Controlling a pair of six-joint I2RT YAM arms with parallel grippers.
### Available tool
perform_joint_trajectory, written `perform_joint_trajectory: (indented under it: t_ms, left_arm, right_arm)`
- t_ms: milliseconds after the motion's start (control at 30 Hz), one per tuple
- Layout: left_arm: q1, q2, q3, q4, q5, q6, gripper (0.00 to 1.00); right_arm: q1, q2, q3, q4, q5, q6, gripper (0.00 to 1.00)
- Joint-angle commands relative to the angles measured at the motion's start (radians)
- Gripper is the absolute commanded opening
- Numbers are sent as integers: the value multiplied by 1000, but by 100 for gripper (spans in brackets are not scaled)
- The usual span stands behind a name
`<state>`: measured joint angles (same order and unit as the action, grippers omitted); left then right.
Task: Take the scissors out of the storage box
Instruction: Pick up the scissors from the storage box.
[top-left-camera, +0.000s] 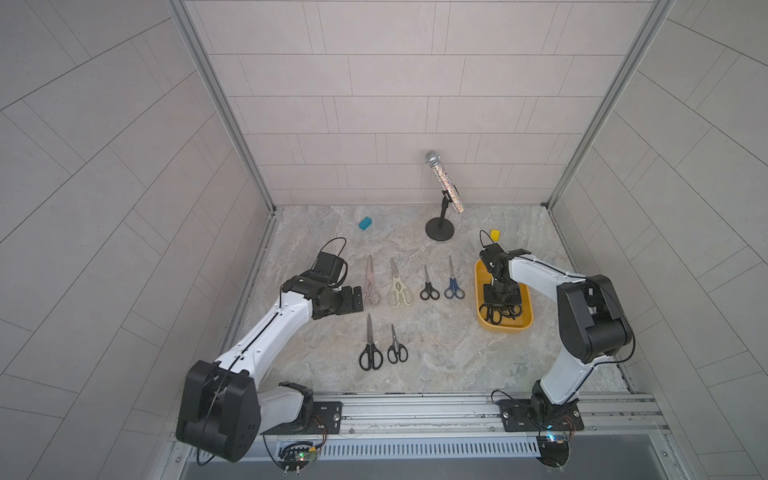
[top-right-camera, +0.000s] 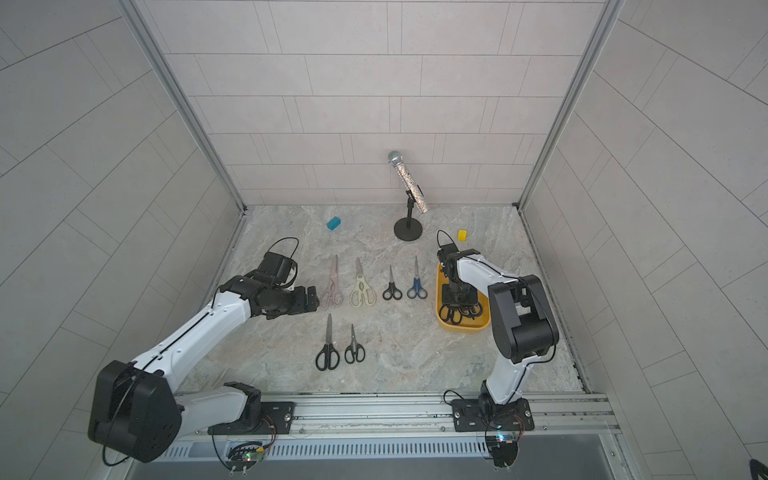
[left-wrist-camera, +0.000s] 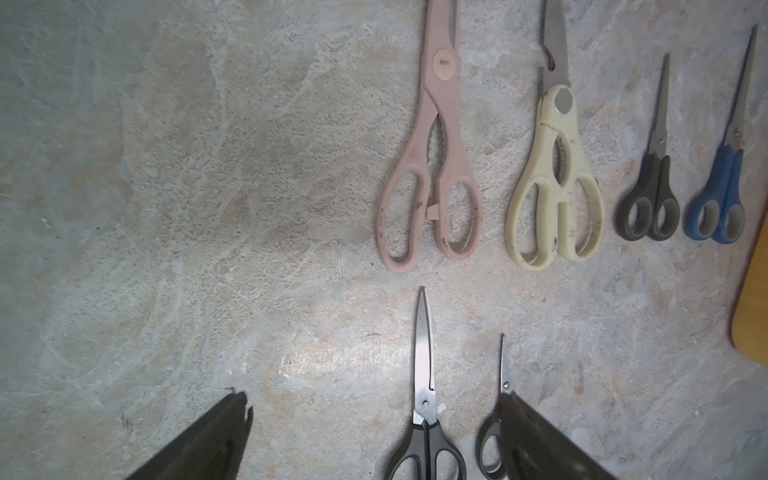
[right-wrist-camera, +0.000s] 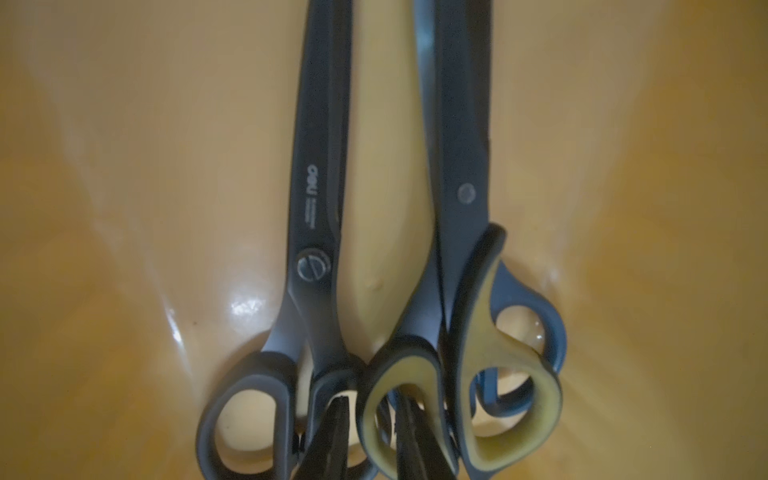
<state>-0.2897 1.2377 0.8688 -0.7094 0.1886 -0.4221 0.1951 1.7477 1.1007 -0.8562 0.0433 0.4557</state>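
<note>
The mustard storage box (top-left-camera: 505, 329) (top-right-camera: 462, 327) sits at the right of the table. Inside it lie black scissors (right-wrist-camera: 316, 208) and yellow-and-black scissors (right-wrist-camera: 461, 199), with a dark blue handle (right-wrist-camera: 538, 307) showing beneath. My right gripper (right-wrist-camera: 370, 405) (top-left-camera: 500, 302) reaches down into the box, its fingers apart over one handle loop of the black pair and one of the yellow-and-black pair. Several scissors lie on the table: pink (top-left-camera: 371, 282), cream (top-left-camera: 399, 286), small black (top-left-camera: 428, 286), blue (top-left-camera: 453, 284), and two black pairs (top-left-camera: 370, 349) (top-left-camera: 397, 347) nearer the front. My left gripper (top-left-camera: 357, 297) (left-wrist-camera: 374, 411) hovers open beside the pink pair.
A glittery microphone on a black stand (top-left-camera: 440, 228) stands at the back. A teal block (top-left-camera: 365, 223) lies at the back left. A small yellow block (top-left-camera: 494, 235) sits just behind the box. Tiled walls close three sides, and a metal rail (top-left-camera: 415, 409) runs along the front.
</note>
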Motion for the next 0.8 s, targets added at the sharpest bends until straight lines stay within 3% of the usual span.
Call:
perform_joint_trajectory:
  t_ms: [0, 367, 567, 767]
  left_arm:
    - [-7, 0, -5, -7, -8, -11, 100]
    - [-7, 1, 2, -1, -35, 4, 100]
    - [-3, -16, -29, 44, -79, 8, 100]
    - [8, -26, -63, 114, -46, -64, 100]
  right_arm:
    - [-8, 21, -6, 20, 33, -17, 23]
    - [-26, -8, 25, 0, -5, -42, 5]
    - [-31, -98, 65, -64, -15, -42, 3]
    - [-36, -154, 104, -114, -26, -52, 0]
